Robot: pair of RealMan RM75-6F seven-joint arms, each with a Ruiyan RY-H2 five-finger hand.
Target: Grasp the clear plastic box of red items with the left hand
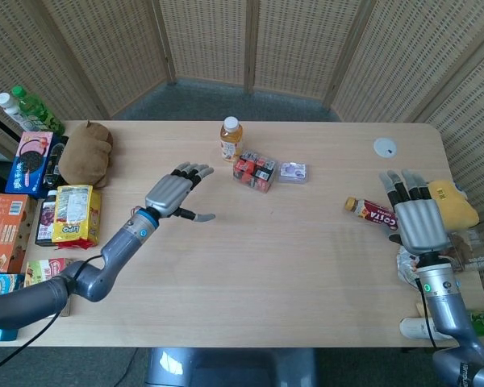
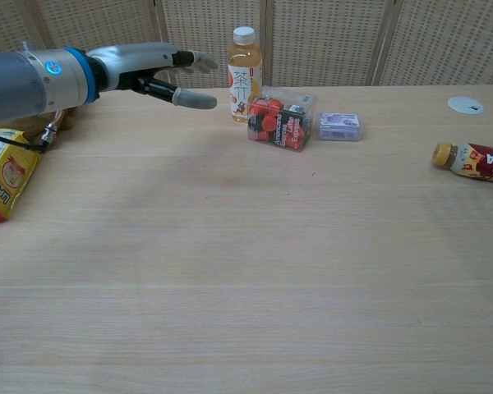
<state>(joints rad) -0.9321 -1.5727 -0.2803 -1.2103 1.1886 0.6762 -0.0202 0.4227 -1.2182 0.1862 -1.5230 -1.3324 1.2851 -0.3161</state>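
Observation:
The clear plastic box of red items (image 1: 255,171) (image 2: 281,118) sits on the table just right of a tea bottle. My left hand (image 1: 174,193) (image 2: 148,69) hovers above the table to the box's left, a short way off, fingers spread and thumb out, holding nothing. My right hand (image 1: 415,218) is at the table's right edge, fingers spread, empty, beside a lying brown bottle; the chest view does not show it.
An orange tea bottle (image 1: 231,139) (image 2: 244,62) stands right beside the box. A small clear case (image 1: 292,171) (image 2: 340,126) lies to its right. The lying brown bottle (image 1: 369,212) (image 2: 472,160), a white lid (image 1: 385,147), a plush toy (image 1: 86,151) and snack packs (image 1: 73,214) line the sides.

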